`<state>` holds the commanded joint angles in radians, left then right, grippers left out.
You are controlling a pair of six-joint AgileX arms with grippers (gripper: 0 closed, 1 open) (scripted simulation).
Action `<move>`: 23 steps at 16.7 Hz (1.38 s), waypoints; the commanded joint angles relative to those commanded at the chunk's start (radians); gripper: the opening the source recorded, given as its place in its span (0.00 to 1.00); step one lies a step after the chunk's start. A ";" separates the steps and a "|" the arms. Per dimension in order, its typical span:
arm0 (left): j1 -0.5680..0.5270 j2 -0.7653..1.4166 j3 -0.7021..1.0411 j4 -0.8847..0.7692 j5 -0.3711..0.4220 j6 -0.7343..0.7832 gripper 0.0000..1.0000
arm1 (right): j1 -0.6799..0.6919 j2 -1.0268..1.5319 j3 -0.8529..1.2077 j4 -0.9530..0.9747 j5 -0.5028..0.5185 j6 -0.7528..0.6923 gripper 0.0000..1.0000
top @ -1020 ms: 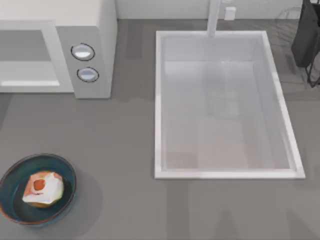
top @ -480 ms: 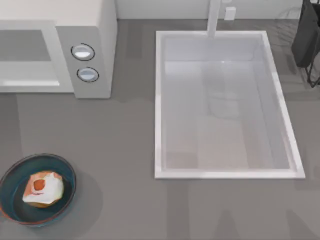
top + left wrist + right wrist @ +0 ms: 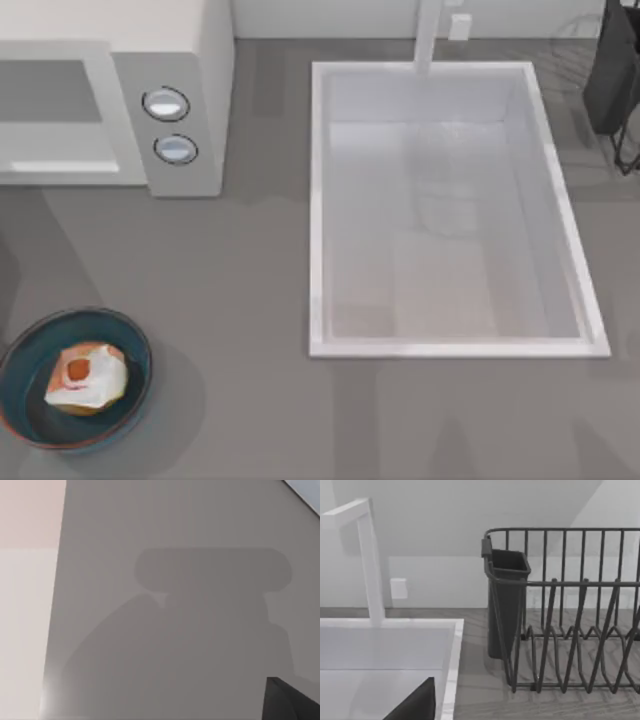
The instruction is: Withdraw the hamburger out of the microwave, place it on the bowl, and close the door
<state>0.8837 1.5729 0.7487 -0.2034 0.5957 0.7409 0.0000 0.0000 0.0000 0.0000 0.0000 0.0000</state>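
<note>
The hamburger (image 3: 87,377), cream-white with an orange-red patch, lies inside the blue-teal bowl (image 3: 25,420) at the table's front left. The white microwave (image 3: 205,90) stands at the back left, with two round knobs on its grey panel. Its door (image 3: 55,110) stands open, swung out to the left beyond the top view. A dark part of my left gripper (image 3: 292,702) hangs over bare grey table and casts a broad shadow there. A dark part of my right gripper (image 3: 415,707) sits over the sink corner (image 3: 451,645), facing the dish rack (image 3: 570,620).
A large white sink (image 3: 450,349) fills the right half of the table, with a white faucet (image 3: 428,35) at its back. The dark wire dish rack (image 3: 615,80) and its cutlery cup (image 3: 506,605) stand at the back right. Open grey tabletop lies between bowl, microwave and sink.
The shadow on the table along the left side, below the microwave, has spread and turned slanted. The hamburger and bowl have not moved.
</note>
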 joint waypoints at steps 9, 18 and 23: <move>-0.278 -0.286 -0.253 0.096 -0.160 -0.261 0.00 | 0.000 0.000 0.000 0.000 0.000 0.000 1.00; -0.372 -0.338 -0.297 0.109 -0.228 -0.348 0.00 | 0.000 0.000 0.000 0.000 0.000 0.000 1.00; -0.634 -0.433 -0.356 0.119 -0.391 -0.533 0.00 | 0.000 0.000 0.000 0.000 0.000 0.000 1.00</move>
<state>0.2494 1.1397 0.3922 -0.0840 0.2045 0.2080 0.0000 0.0000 0.0000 0.0000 0.0000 0.0000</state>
